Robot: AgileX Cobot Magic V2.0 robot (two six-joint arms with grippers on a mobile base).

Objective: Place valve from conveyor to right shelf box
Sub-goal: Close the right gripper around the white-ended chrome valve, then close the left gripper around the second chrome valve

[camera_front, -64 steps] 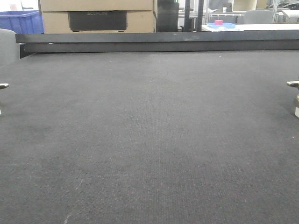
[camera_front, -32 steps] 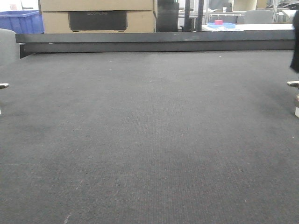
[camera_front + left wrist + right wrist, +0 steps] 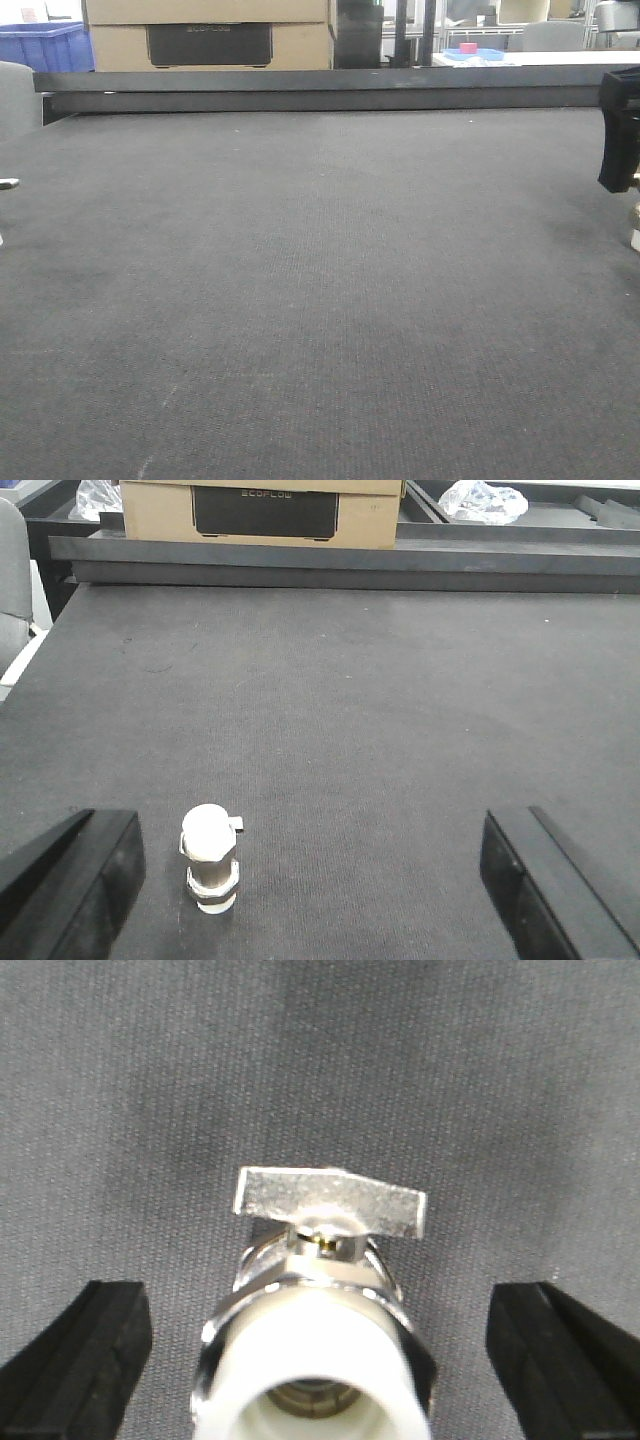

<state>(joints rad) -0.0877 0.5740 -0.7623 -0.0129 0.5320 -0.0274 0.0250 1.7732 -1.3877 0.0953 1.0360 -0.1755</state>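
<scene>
**A:** Front view first: where is the valve?

**B:** At the right edge of the conveyor (image 3: 300, 300). Only a sliver of the valve (image 3: 634, 238) shows, with the right claw (image 3: 618, 140) just above it. From here I cannot tell how its jaws stand. At the left edge, the handle tip of the other valve (image 3: 8, 183) pokes in.

**A:** Any containers?

**B:** The right shelf box is not in view. Past the far rail sit a blue bin (image 3: 45, 45), contents hidden, a closed cardboard box (image 3: 205, 35), and a blue tray (image 3: 480, 54) holding something pink.

**A:** Left wrist?

**B:** The left claw (image 3: 310, 880) is spread wide, grasping nothing. The other valve stands upright on the belt, nearer the claw's left finger but apart from it.

**A:** Right wrist?

**B:** The right claw (image 3: 320, 1355) is released. Its fingers (image 3: 80, 1350) flank the valve without touching it. The white end faces the camera, and the flat metal handle (image 3: 330, 1200) lies behind it.

**A:** How will it handle?

**B:** It looks like plated metal, so probably dense, rigid and a bit slippery. I'd clamp across the hex body below the handle, since the handle might turn
</scene>
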